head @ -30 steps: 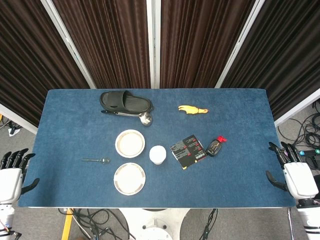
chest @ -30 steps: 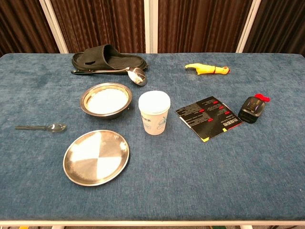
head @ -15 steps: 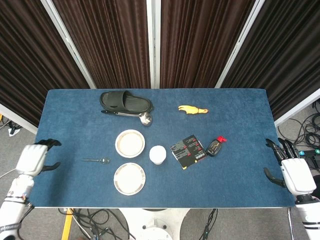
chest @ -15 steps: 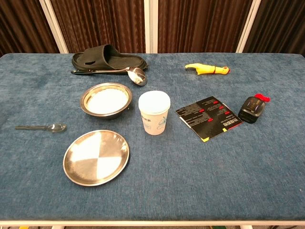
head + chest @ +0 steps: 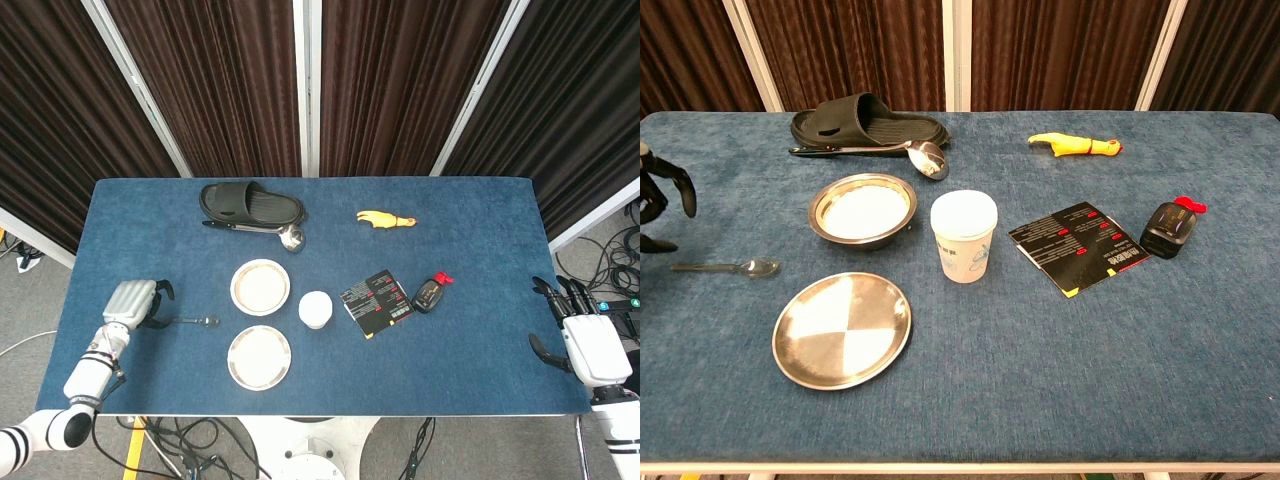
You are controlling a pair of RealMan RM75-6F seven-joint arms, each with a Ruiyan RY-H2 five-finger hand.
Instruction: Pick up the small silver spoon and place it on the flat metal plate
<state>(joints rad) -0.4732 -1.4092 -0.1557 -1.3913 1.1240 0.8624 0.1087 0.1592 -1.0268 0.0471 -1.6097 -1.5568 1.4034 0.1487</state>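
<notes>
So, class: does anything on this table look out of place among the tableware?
Yes: a black slipper lies at the far edge with a ladle against it, and a yellow rubber chicken lies further right. Nothing is spilled.

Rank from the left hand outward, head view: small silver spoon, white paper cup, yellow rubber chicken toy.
1. Small silver spoon, just right of the left hand.
2. White paper cup, mid-table, past the flat metal plate.
3. Yellow rubber chicken toy, far side, right of centre.
</notes>
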